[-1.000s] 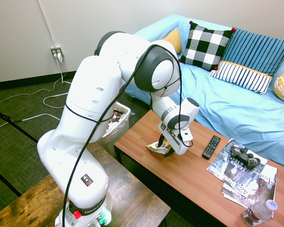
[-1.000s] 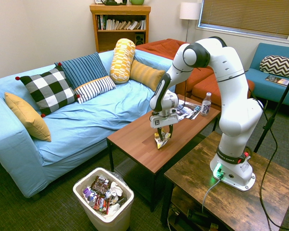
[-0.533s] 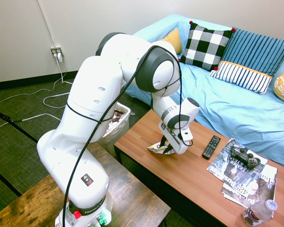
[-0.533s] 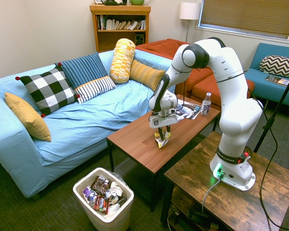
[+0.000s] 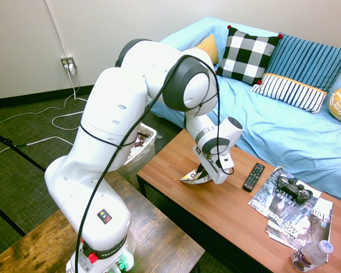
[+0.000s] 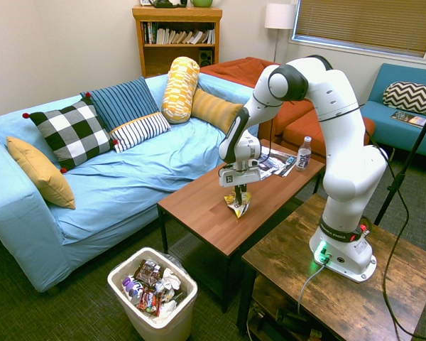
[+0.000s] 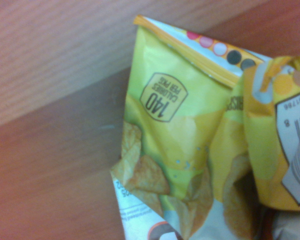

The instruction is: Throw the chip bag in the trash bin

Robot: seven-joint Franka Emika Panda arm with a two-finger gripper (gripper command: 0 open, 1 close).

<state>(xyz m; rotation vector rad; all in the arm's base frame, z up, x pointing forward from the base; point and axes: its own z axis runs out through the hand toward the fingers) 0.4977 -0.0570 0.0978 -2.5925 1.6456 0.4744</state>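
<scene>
Chip bag: the crumpled yellow chip bag point(image 6: 234, 208) is on the wooden coffee table point(image 6: 199, 209), under the wrist; whether all of it rests on the wood or an edge has lifted cannot be told.
Gripper: the gripper point(image 6: 239, 202) points down with its fingers drawn close together, pinching a gathered fold of the bag. Coming from above suits a low, limp packet with no stiff side to grasp.
Bag's shape: the wrist view shows one part spread fairly flat, calorie label visible, and another bunched up with the barcode on it. The squeeze probably made that ridge, giving the fingers something thicker to hold.
Trash bin: the cream plastic trash bin point(image 6: 163, 328) stands on the floor by the end of the coffee table, open at the top, so the bag can simply be dropped in. Wrappers point(image 6: 149, 300) and other litter already lie inside; a release over the middle would make a slide off the heap less likely.
Other tabletop things: the black remote point(image 5: 253, 177), magazines point(image 5: 278, 210), game controller point(image 5: 294, 189) and plastic bottle point(image 5: 311, 256) are apart from the bag and should not hinder a straight lift.
Step in hand: securing the grasp, judging by the pinch; lifting and carrying to the bin remain. Slick foil could slip if only a thin fold is caught.
</scene>
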